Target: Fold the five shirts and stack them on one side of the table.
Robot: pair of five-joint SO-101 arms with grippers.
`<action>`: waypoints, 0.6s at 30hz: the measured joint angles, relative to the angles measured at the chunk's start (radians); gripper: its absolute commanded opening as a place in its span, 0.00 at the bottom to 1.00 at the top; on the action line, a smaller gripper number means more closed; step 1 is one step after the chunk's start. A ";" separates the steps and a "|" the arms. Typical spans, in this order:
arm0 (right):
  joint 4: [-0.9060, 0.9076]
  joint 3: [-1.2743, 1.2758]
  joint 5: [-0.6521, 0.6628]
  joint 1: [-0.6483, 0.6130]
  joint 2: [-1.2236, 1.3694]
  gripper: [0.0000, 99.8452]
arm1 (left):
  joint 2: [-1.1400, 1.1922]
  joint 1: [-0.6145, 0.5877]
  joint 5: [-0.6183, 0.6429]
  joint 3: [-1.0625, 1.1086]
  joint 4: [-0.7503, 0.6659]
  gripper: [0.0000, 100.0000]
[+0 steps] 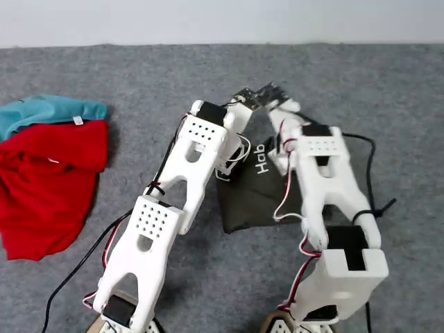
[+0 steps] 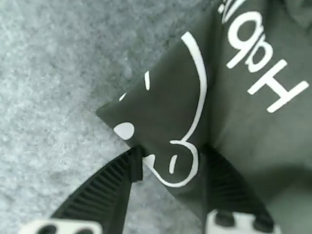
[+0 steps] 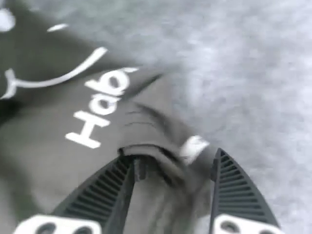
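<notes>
Because the shirt [image 1: 257,198] looks limp and light, my left gripper [image 2: 173,153] stands open astride its corner, my right gripper [image 3: 174,157] open astride its collar, where I'd pinch.

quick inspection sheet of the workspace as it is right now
surface: grey felt-like table cover
job's things: dark shirt with white print mid-table under both arms; crumpled red shirt touching teal shirt at the high view's left
clutter: nothing seen
tools: left tool open astride a dark shirt corner; right tool open over its collar
cables: black cable trailing on the cover; thin wires along both arms
surroundings: pale wall behind
</notes>
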 measured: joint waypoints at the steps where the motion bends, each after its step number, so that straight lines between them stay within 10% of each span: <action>1: 0.000 -0.012 0.000 0.017 0.000 0.23 | 0.000 0.000 0.000 0.000 0.000 0.20; 18: 0.221 -0.267 0.000 0.192 0.034 0.23 | 0.002 0.000 -0.006 -0.101 0.005 0.20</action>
